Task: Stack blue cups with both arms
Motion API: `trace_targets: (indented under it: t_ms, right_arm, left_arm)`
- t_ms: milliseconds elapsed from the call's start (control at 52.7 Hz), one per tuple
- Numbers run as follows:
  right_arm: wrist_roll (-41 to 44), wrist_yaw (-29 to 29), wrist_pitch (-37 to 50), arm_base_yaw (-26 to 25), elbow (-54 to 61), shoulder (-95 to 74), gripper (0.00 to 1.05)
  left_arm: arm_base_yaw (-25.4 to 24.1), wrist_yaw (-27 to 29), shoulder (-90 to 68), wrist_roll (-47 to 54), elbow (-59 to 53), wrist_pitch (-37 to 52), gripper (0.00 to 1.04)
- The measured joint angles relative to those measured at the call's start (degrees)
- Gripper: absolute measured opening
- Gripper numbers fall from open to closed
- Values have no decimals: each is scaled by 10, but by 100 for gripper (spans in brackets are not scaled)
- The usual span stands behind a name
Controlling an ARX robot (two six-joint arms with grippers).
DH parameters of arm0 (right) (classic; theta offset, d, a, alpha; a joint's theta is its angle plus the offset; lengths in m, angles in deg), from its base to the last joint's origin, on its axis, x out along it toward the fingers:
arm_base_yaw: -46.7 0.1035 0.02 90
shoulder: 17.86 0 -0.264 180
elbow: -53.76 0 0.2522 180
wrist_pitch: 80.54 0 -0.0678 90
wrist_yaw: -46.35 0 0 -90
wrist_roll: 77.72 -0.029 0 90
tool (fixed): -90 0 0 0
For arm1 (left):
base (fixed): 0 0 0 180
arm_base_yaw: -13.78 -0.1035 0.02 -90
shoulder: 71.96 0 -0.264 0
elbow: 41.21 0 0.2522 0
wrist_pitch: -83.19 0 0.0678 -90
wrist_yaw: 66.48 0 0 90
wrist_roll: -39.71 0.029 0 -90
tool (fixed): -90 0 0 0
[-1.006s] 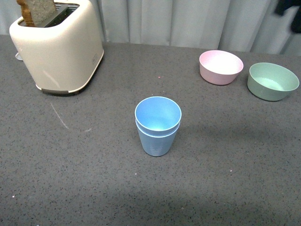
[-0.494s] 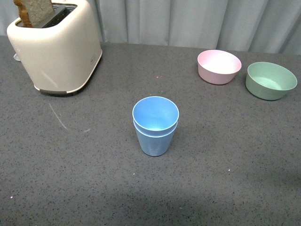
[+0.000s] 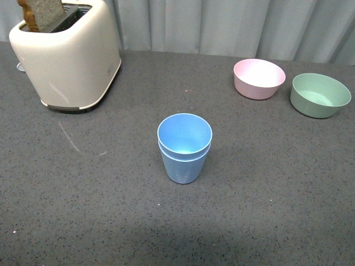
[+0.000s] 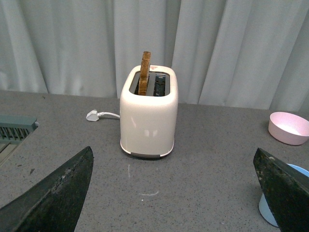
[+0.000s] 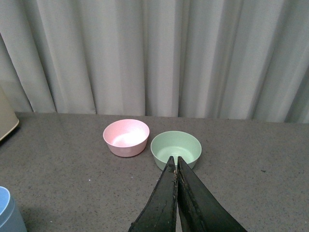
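Two light blue cups (image 3: 184, 148) stand nested, one inside the other, upright in the middle of the grey table (image 3: 111, 210). Neither arm shows in the front view. My left gripper (image 4: 173, 152) is open, its fingers wide apart with nothing between them. The blue cups (image 4: 268, 212) peek out from behind one finger (image 4: 285, 188) at the edge of that view. My right gripper (image 5: 174, 159) is shut on nothing, well back from the cups (image 5: 8, 212), which show only at the view's corner.
A cream toaster (image 3: 67, 55) with a slice of bread (image 3: 41, 12) in it stands at the back left. A pink bowl (image 3: 259, 78) and a green bowl (image 3: 320, 95) sit at the back right. A grey curtain hangs behind the table.
A dark part of an arm at the top right corner of the front view has gone out of sight. The nested cups have stayed where they were.
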Motion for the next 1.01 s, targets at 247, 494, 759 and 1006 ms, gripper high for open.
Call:
trace_targets:
  t_ms: [247,494,759,1006]
  right_arm:
    - [0,0,-87,0,3,95,1]
    - [0,0,-167,0,3,179,1]
    - [0,0,-235,0,3,249,1]
    - [0,0,-335,0,3,333,1]
  left_arm:
    - [0,0,0,0,0,0,98]
    - [0,0,0,0,0,0,98]
    - [0,0,0,0,0,0,98]
    - [0,0,0,0,0,0,98]
